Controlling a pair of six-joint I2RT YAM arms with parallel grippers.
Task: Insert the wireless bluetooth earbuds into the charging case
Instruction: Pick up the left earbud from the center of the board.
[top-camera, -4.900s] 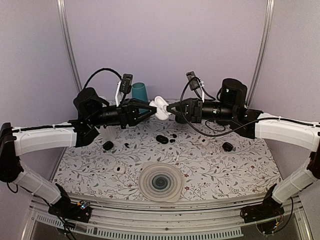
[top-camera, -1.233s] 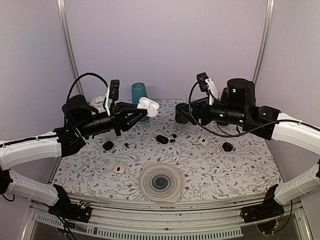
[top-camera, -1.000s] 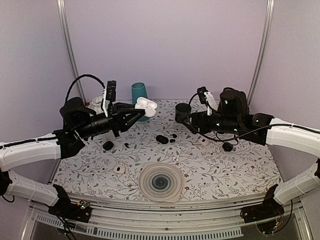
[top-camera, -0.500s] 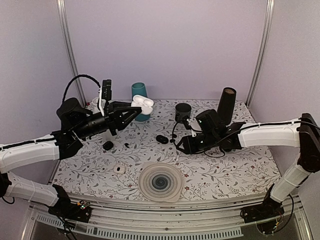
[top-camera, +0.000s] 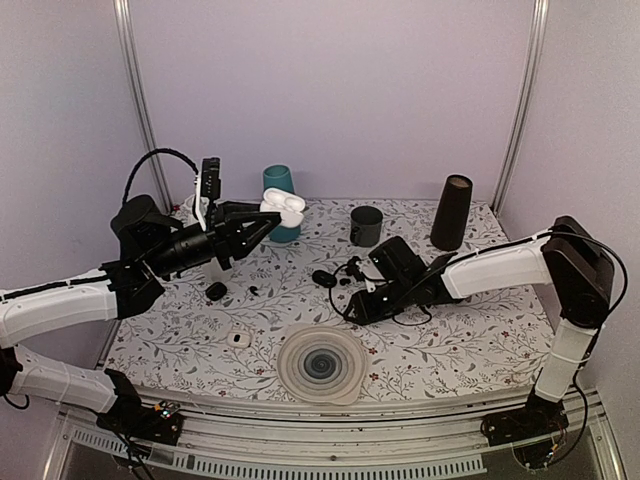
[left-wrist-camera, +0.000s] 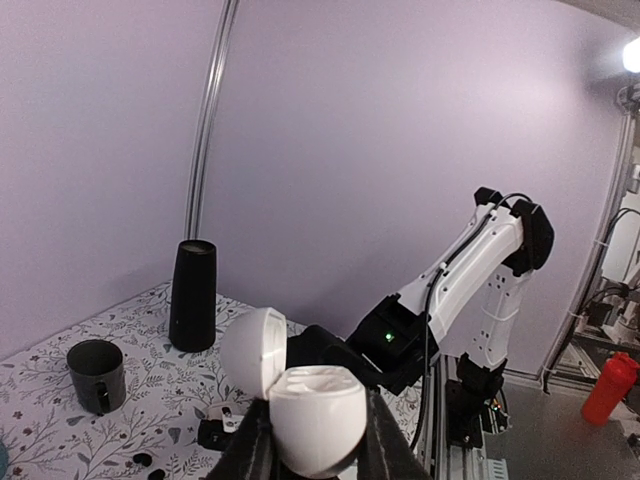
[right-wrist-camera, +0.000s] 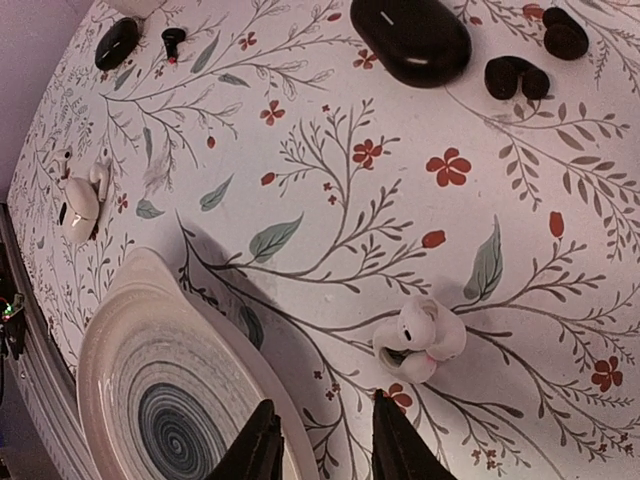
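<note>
The right arm has swung down from mid-air to the table (top-camera: 480, 340) within the last second. The right gripper (right-wrist-camera: 320, 445) now hangs low beside the plate (right-wrist-camera: 115, 330). Its jaws are closing but stand parted with only cloth between them, so it holds nothing. The left gripper (left-wrist-camera: 315, 445) has stayed clamped on the charging case (left-wrist-camera: 312, 405), held high over the far left of the table with the lid hinged open. One white earbud (right-wrist-camera: 420, 343) lies on the cloth just past one fingertip in the right wrist view, outside the gap. The pick-up looks about to begin, and it likely needs a small sideways correction first.

The table cover is matte, printed with leaves and red flowers. The plate is round and pale, with a broad smooth rim and a dark spiral centre. The case is a glossy white, egg-rounded shell. The earbud is glossy, bulbous and short-stemmed, and probably slippery to pinch.
</note>
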